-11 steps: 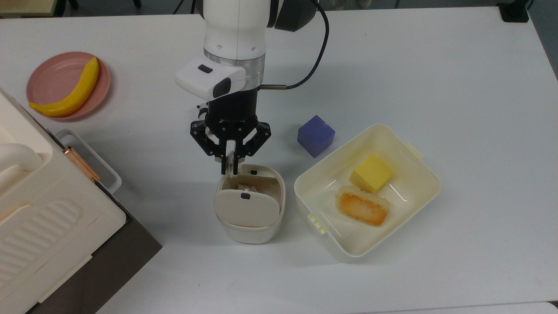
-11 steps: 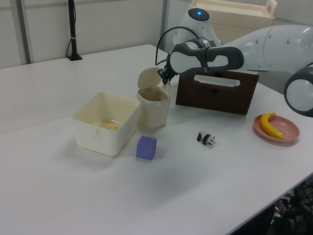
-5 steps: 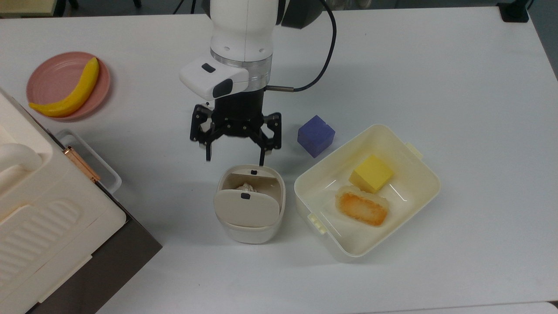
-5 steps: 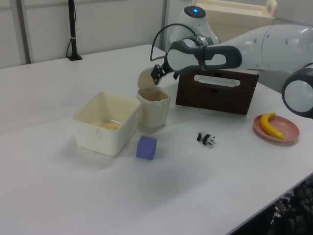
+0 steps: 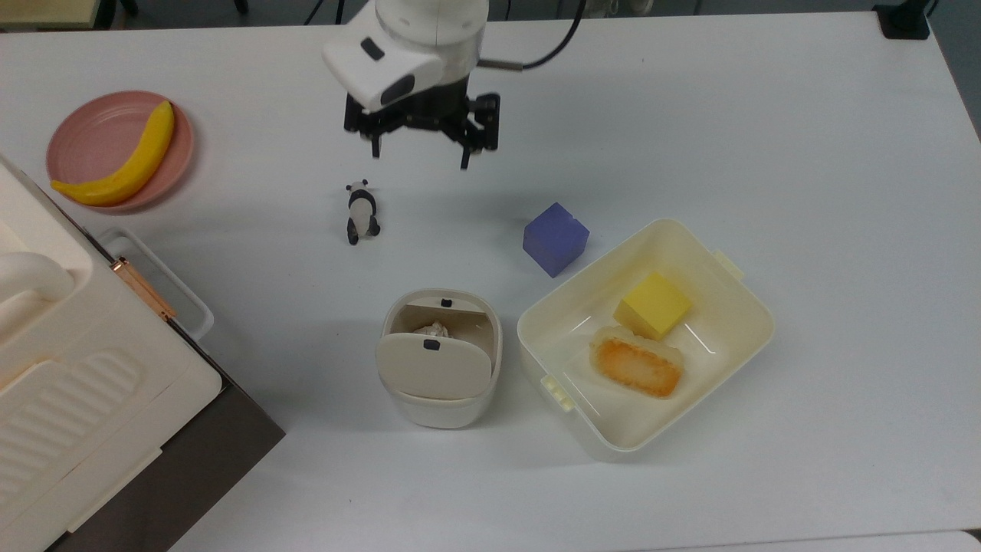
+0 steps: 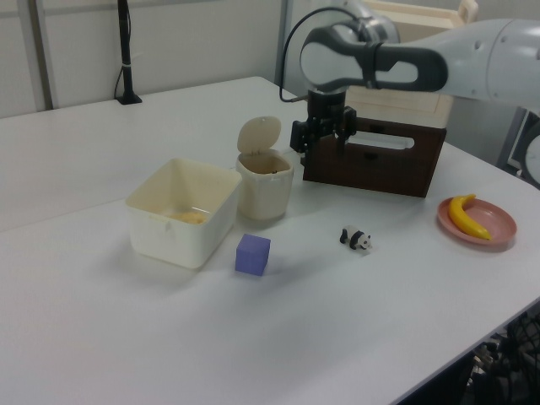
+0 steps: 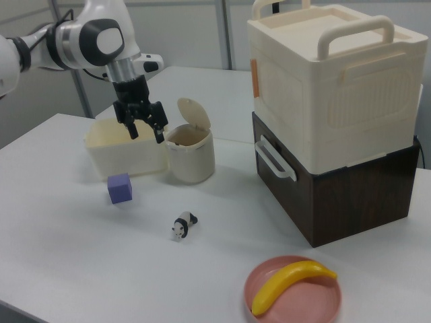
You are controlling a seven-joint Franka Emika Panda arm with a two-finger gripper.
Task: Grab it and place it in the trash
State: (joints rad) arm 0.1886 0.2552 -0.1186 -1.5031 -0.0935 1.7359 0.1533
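The off-white wad of tissue (image 5: 435, 330) lies inside the trash (image 5: 434, 369), a small cream bin whose swing flap stands tilted up (image 6: 257, 135). In the top view a gap between flap and rim shows the wad. My gripper (image 5: 420, 158) hangs open with nothing between its fingers, well above the table and away from the bin toward the top view's top. The left view has the gripper (image 6: 319, 145) to the right of the raised flap, while the right view places it (image 7: 147, 133) up and left of the bin (image 7: 190, 158).
A panda figurine (image 5: 360, 211) stands between gripper and bin. A purple cube (image 5: 556, 238) and a cream tub (image 5: 755, 307) holding a yellow block and a pastry sit at the top view's right. A pink plate with a banana (image 5: 123, 165) and a large stacked box (image 7: 330, 108) are at its left.
The gripper was shut at the bin's rim, then opened, leaving the wad in the bin. It has since risen and drawn back toward the top view's top, uncovering the panda.
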